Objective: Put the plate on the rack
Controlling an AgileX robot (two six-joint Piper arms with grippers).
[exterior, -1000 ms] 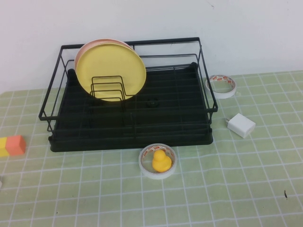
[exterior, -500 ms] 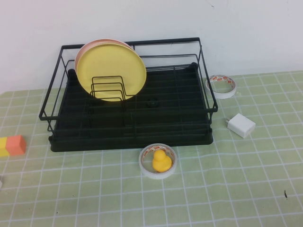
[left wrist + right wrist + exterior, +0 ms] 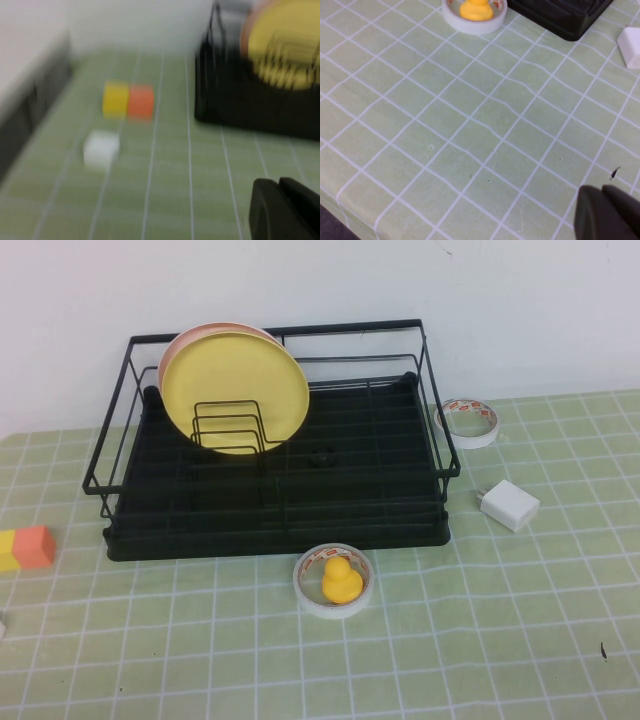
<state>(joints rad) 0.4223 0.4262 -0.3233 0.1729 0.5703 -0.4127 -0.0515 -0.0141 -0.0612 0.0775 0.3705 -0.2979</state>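
Note:
The yellow plate (image 3: 235,390) stands upright in the wire slots at the back left of the black rack (image 3: 280,530), in front of a pale pink plate (image 3: 185,340). The left wrist view also shows the plate (image 3: 285,50) in the rack (image 3: 235,107). Neither gripper is in the high view. My left gripper (image 3: 277,181) is shut and empty, high over the tablecloth to the left of the rack. My right gripper (image 3: 600,188) is shut and empty over the tablecloth in front of the rack.
A tape roll (image 3: 300,585) holding a yellow duck (image 3: 340,580) lies just in front of the rack. Another tape roll (image 3: 470,437) and a white charger (image 3: 509,505) lie to its right. An orange-and-yellow block (image 3: 25,547) and a white cube (image 3: 101,148) lie left.

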